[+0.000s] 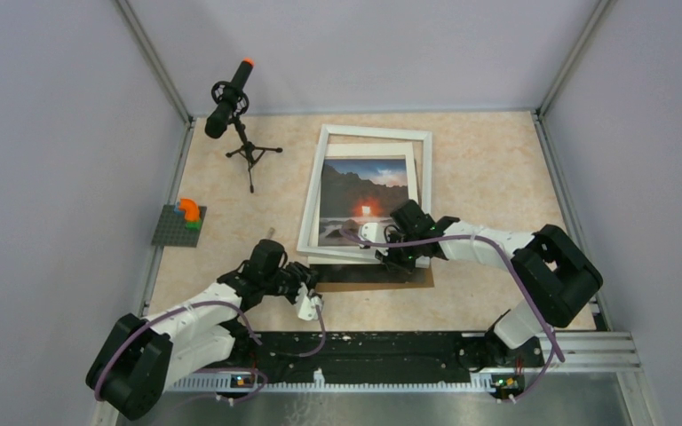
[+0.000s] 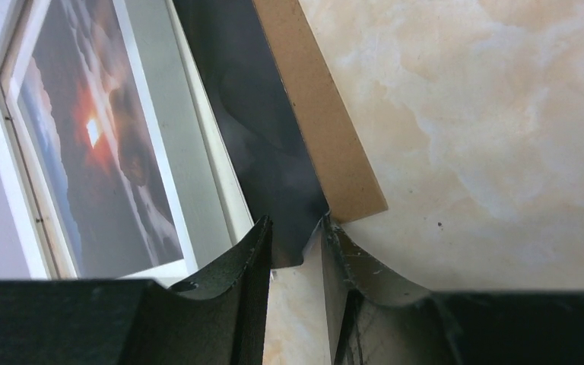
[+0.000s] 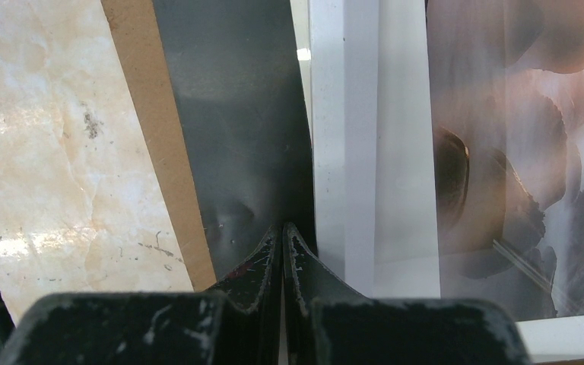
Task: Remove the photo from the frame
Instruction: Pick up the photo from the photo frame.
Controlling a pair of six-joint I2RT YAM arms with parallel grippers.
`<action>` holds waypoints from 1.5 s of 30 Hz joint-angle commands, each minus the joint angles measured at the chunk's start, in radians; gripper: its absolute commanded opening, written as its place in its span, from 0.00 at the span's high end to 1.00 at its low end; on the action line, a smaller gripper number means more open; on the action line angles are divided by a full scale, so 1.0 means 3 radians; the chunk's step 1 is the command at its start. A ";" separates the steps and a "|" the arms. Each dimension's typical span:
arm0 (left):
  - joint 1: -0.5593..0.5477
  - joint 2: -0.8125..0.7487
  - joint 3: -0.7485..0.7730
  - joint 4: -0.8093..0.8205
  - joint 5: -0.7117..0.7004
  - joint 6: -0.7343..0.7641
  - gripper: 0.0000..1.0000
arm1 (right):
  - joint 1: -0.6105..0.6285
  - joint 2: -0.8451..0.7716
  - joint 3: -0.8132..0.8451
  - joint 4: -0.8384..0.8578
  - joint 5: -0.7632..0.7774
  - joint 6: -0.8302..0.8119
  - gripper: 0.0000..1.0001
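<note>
The white frame (image 1: 366,133) lies flat mid-table with the photo (image 1: 364,200) of dark rocks and an orange glow inside it. Under its near edge stick out a black sheet (image 2: 258,114) and a brown backing board (image 2: 327,129). My left gripper (image 2: 296,228) is at their near-left corner, jaws partly closed, with the sheet's lifted corner touching both fingers. My right gripper (image 3: 283,228) is shut with nothing in it. Its tips rest on the black sheet (image 3: 236,114) beside the frame's white border (image 3: 350,137). The photo (image 3: 517,152) lies beyond them.
A microphone on a small tripod (image 1: 231,102) stands at the back left. A grey baseplate with orange and green bricks (image 1: 180,222) lies by the left wall. Walls close in the table on three sides.
</note>
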 commanded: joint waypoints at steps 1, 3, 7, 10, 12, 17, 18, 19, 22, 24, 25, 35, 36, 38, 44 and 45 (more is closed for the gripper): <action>-0.0001 -0.0039 -0.0019 -0.0213 -0.0298 0.0099 0.64 | 0.0039 0.0210 -0.0233 -0.0223 0.0358 -0.0119 1.00; -0.0001 -0.0039 -0.0034 -0.0181 -0.0328 0.0076 0.64 | 0.0036 0.0224 -0.0229 -0.0230 0.0353 -0.0132 1.00; -0.0001 0.0062 0.0026 -0.0103 -0.0294 0.0006 0.64 | 0.0038 0.0237 -0.0221 -0.0243 0.0343 -0.0148 1.00; 0.0000 0.0113 0.0087 0.0002 -0.0197 -0.0036 0.67 | 0.0039 0.0240 -0.0218 -0.0243 0.0338 -0.0153 1.00; -0.0001 0.0120 0.0162 0.0006 -0.0100 -0.0085 0.74 | 0.0041 0.0237 -0.0214 -0.0243 0.0333 -0.0162 1.00; -0.0001 0.0132 0.0314 -0.0037 0.0105 -0.0149 0.88 | 0.0038 0.0237 -0.0208 -0.0243 0.0316 -0.0164 1.00; 0.0001 0.0142 0.0308 -0.0040 0.0150 -0.0119 0.88 | 0.0038 0.0239 -0.0208 -0.0243 0.0309 -0.0163 1.00; -0.0003 0.0156 0.0302 -0.0035 0.0195 -0.0103 0.87 | 0.0036 0.0238 -0.0208 -0.0243 0.0303 -0.0159 1.00; -0.0081 0.0235 0.0275 0.0032 0.0185 -0.0138 0.79 | 0.0039 0.0238 -0.0208 -0.0243 0.0301 -0.0156 1.00; -0.0174 0.0306 0.0233 0.0187 0.0079 -0.0204 0.75 | 0.0039 0.0241 -0.0203 -0.0247 0.0300 -0.0158 1.00; -0.0209 0.0347 0.0222 0.0234 0.0036 -0.0223 0.74 | 0.0039 0.0238 -0.0201 -0.0248 0.0298 -0.0161 1.00; -0.0524 0.0569 0.0152 0.0757 -0.0265 -0.0490 0.65 | 0.0039 0.0234 -0.0190 -0.0258 0.0244 -0.0163 1.00; -0.0577 0.0618 0.0159 0.0808 -0.0330 -0.0518 0.65 | 0.0039 0.0235 -0.0192 -0.0262 0.0235 -0.0163 1.00; -0.0654 0.0721 0.0201 0.0881 -0.0468 -0.0660 0.65 | 0.0039 0.0231 -0.0192 -0.0264 0.0220 -0.0163 1.00; -0.0781 0.0887 0.0277 0.0969 -0.0654 -0.0836 0.71 | 0.0039 0.0209 -0.0198 -0.0253 0.0189 -0.0154 1.00; -0.0810 0.0912 0.0286 0.0971 -0.0690 -0.0857 0.71 | 0.0039 0.0205 -0.0198 -0.0253 0.0183 -0.0154 1.00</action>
